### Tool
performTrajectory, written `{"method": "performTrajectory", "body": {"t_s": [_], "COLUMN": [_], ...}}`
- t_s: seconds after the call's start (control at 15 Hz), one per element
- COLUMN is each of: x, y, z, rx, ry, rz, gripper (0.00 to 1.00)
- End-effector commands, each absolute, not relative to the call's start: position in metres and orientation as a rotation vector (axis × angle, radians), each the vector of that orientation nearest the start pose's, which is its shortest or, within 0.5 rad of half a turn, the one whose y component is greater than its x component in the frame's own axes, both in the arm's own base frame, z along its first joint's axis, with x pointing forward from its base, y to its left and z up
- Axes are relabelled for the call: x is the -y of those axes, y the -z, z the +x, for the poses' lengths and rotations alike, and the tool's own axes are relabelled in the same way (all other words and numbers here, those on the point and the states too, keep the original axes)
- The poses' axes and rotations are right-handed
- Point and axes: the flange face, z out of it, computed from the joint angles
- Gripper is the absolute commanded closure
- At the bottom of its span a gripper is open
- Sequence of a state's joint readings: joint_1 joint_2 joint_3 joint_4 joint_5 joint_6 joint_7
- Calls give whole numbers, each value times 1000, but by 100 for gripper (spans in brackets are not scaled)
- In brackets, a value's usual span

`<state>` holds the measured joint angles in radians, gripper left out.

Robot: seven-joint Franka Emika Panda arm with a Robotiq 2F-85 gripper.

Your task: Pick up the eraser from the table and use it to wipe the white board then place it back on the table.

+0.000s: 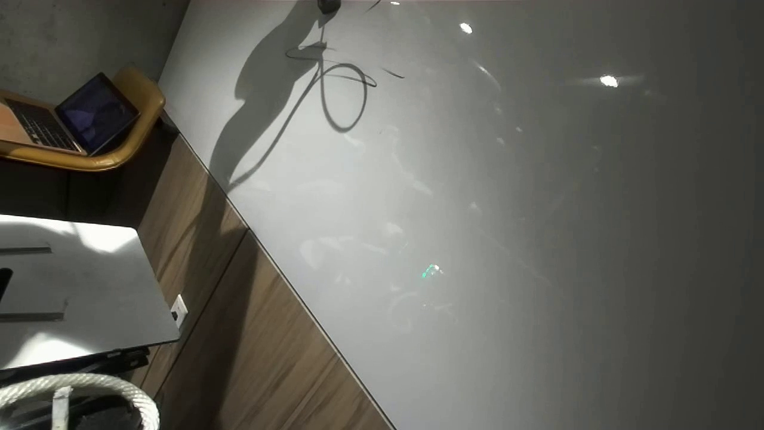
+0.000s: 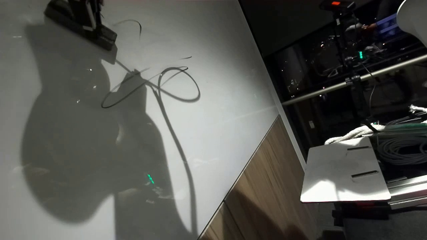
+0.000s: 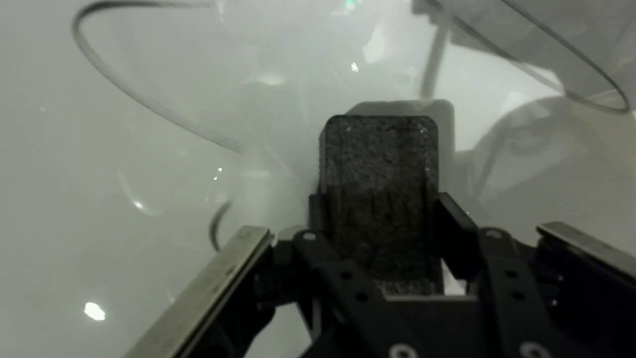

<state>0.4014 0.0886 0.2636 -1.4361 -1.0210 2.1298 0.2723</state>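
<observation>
Nothing legible in any view — no text, labels, numbers.

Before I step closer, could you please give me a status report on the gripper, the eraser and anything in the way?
Gripper shut on eraser. Held at white board, contact unclear. No obstruction visible; dark curved line near eraser.

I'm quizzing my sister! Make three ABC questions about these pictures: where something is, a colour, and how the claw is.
1. Where is the laptop?
A) table B) tan seat C) floor
2. What colour is the eraser?
A) blackish B) red C) yellow
3. How is the claw?
A) wide open B) shut on nothing C) shut on the eraser

1 B: an exterior view shows it open there.
2 A: the wrist view shows its dark face.
3 C: fingers grip the eraser in that view.
</observation>
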Motion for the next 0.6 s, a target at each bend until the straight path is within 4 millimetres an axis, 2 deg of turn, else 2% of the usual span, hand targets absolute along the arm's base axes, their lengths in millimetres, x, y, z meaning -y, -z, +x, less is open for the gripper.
{"method": "performTrajectory", "body": {"t_s": [0.0,0.27,0.53], "x": [-261,-178,-82], "y": [-749,-767,-769], "z": [528,523,529], "rx": [-552,-359,-230], "ry": [-1192,-1180,-1190], "rz": [2081,2127,2189], "gripper": [71,71,71]}}
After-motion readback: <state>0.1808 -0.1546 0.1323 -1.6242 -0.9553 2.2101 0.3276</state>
